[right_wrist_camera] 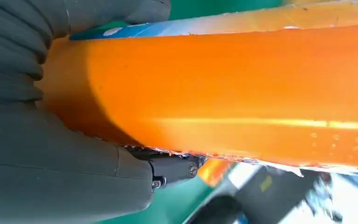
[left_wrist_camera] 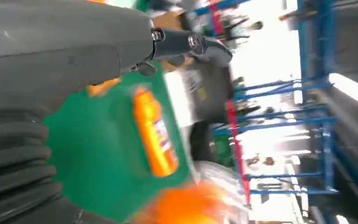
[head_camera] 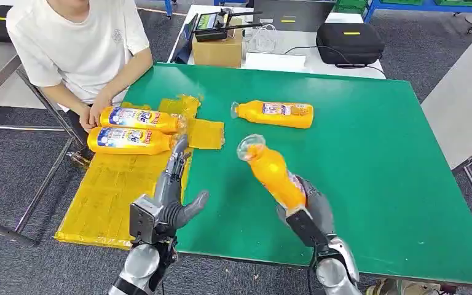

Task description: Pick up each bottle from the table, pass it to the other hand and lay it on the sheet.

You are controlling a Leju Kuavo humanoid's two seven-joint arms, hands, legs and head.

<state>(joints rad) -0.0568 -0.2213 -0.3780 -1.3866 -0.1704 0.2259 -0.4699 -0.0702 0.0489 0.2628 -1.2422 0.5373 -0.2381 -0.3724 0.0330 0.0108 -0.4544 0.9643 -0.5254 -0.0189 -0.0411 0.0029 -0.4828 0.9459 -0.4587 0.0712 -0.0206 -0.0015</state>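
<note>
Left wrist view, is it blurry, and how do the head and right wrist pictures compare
Left wrist view: motion-blurred, the lying bottle soft, the background overexposed. Head view: sharp and evenly lit across the green table. Right wrist view: the held bottle is close, with a glare streak along it; the background is out of focus.

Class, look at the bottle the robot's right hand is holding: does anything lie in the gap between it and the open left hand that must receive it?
Nothing visible does. The held bottle in the right hand and the left hand have only bare green table between them. The other bottle on the table lies farther back.
</note>
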